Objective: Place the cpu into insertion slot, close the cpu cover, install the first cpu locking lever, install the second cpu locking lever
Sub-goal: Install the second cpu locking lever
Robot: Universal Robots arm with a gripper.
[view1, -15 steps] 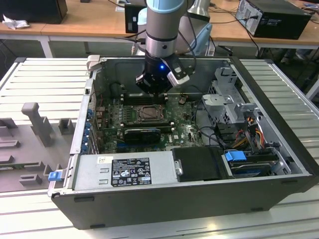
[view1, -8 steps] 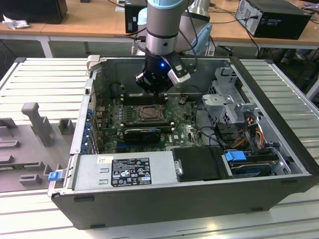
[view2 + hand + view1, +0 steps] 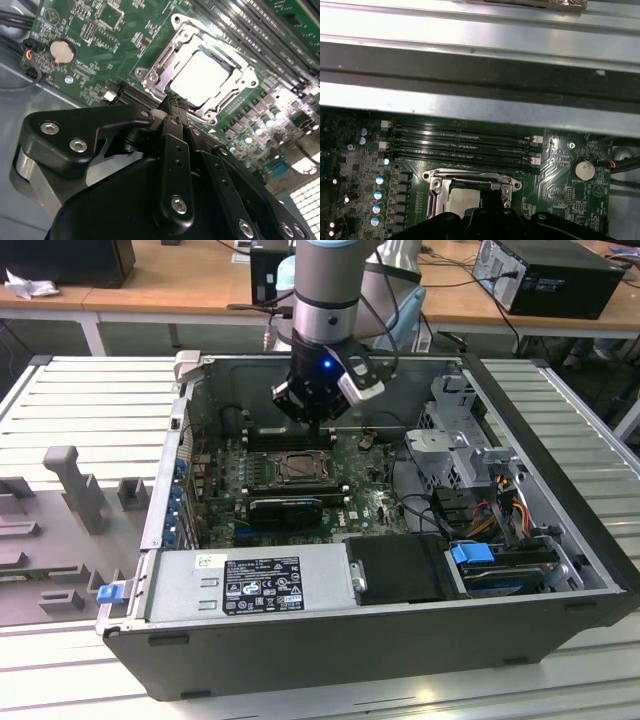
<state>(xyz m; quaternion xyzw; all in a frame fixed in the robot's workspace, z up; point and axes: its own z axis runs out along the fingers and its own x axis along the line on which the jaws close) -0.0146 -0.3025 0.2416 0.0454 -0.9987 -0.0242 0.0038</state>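
i see the cpu point(image 3: 202, 76) seated in the slot point(image 3: 150, 75), cover point(image 3: 227, 60) seemingly down; my claw point(image 3: 172, 102) hangs above, pressed together, levers probably still unlatched.

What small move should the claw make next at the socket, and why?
Probably a slight descent at the socket's far edge. The cpu already sits in the insertion slot, the cpu cover appears to lie flat around it, and the claw hangs right at that edge. I cannot tell whether either lever is latched.

The cpu point(image 3: 202, 77) lies in the insertion slot point(image 3: 155, 65), with the tool point(image 3: 172, 102) just above its edge.
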